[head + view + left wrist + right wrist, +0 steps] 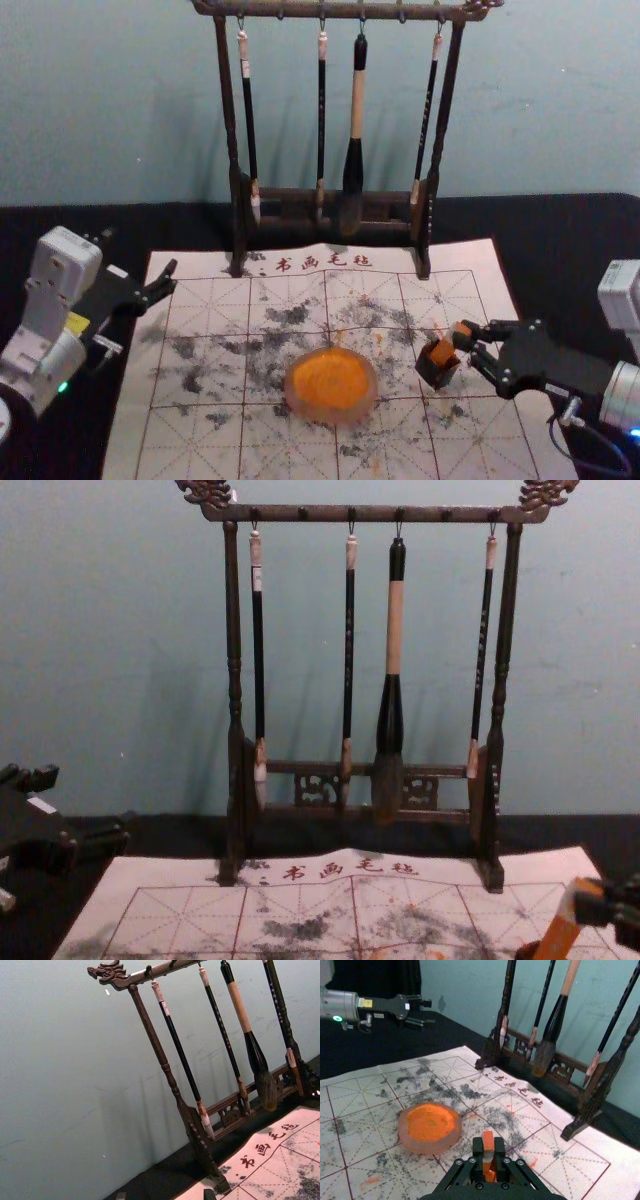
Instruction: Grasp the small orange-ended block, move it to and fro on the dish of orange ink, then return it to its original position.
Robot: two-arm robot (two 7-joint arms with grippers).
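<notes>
On the mat (500, 440), near its right edge, an off-axis lift could tip the dark holder (437, 376), because the block (443, 349) leans at its mouth. The right gripper (488, 1154) pinches the block's upper end between its fingertips; the left gripper (169, 278), fingers spread, idles farther off by the left edge.

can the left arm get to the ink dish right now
Probably yes: nothing seems to stand between the left gripper and the dish, and the right gripper, holding the block, is off to the dish's right.
</notes>
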